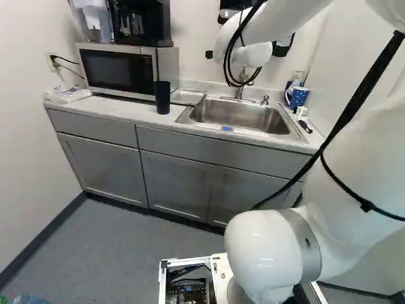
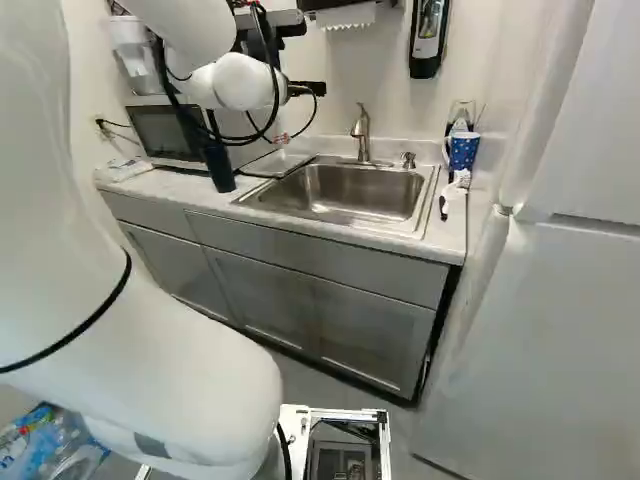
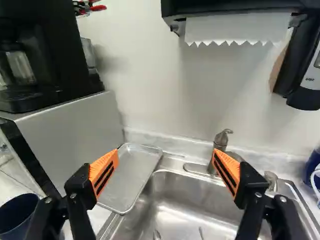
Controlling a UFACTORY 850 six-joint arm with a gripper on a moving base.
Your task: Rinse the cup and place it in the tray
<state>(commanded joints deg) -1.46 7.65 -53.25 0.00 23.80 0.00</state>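
So, far left there's the microwave (image 1: 119, 68), with the dark blue cup (image 1: 162, 98) on the counter by its near right corner. I'm assuming that's the one to rinse. It looks tall and fairly slim, so if a finger clips it high up, or the hand swings left too low, I could see it tipping, maybe off the near edge of the counter. Coming in from the right could also bump the microwave.

Next is the metal tray (image 3: 131, 175), lying flat between microwave and sink. Looks thin and light, so a dragging finger could shove it toward the basin, and a wet cup set down near its rim could rock over.

The gripper (image 3: 165, 155) is wide open with nothing in it, over to the right of the cup, so no grab yet.

Then the sink (image 1: 239, 116) with the faucet (image 2: 361, 125) at its far side. Carry the cup in too low and it'd knock the spout; wet sides might slip in a weak grip.

Far right, a spotted mug (image 2: 463, 150) could get picked by mistake.
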